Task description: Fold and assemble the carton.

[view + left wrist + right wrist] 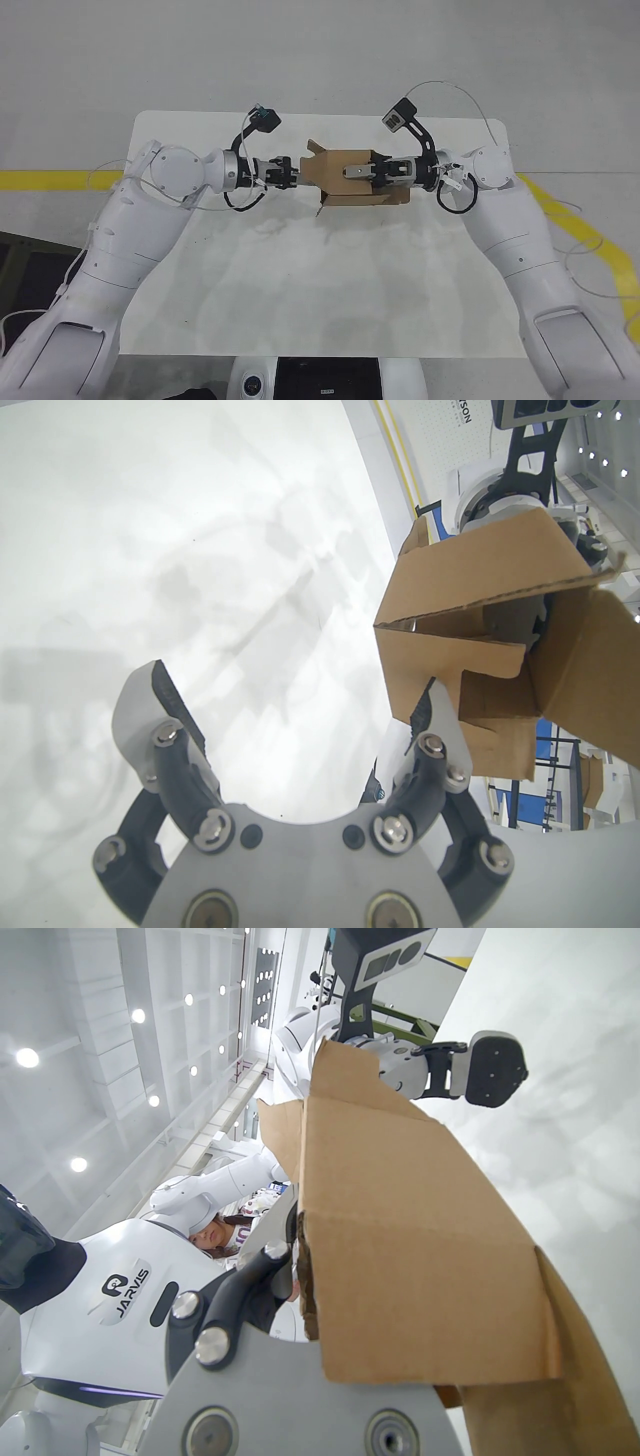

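the brown corrugated cardboard carton (325, 168) is held half-formed over the far middle of the white table (300, 290), toward 12 o'clock from its centre. the right claw (360, 172) enters from the carton's 3 o'clock and is clamped on one wall, apparently to steady it with the open end and loose flaps facing 9 o'clock. there the left claw (295, 680) stands spread wide, one fingertip (440, 710) at a flap edge, likely placed to fold that flap in.
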Tool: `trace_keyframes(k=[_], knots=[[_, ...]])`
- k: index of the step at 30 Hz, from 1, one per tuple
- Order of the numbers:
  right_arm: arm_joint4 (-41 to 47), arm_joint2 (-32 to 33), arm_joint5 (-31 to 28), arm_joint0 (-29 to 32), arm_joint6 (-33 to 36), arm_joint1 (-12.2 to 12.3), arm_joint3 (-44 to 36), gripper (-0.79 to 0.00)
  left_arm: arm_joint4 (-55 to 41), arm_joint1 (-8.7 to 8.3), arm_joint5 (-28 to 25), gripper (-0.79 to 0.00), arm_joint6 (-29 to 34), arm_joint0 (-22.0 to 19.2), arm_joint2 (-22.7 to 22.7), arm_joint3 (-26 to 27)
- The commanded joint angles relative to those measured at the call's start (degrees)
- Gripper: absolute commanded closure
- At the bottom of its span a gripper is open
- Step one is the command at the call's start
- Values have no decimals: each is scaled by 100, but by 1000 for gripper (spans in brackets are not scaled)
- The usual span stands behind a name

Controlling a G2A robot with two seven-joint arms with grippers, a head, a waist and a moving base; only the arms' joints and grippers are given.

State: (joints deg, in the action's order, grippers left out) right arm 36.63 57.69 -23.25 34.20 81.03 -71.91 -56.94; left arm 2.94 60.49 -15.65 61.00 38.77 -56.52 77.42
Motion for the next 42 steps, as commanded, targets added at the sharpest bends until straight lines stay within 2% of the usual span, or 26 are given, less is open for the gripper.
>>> trace_keyframes(k=[1, 16, 26, 33, 42], knots=[[12, -51, 15, -16, 15, -18, -10, 0, -8, 7, -4, -785, -8, -24, 10, -20], [38, -152, -24, -95, -24, -70, 65, 0, -104, 14, -100, -785, -62, -45, -43, -95], [92, 186, -257, -49, -650, -28, 199, 0, 270, -20, -227, -785, -108, 112, -33, -8], [-247, 208, -237, 2, -1124, -23, 84, 0, 193, -10, -258, -785, -14, 199, 48, 232], [-428, 206, -62, 26, -938, 1, 34, 0, -1, -44, -234, -785, -83, 43, -232, -19]])
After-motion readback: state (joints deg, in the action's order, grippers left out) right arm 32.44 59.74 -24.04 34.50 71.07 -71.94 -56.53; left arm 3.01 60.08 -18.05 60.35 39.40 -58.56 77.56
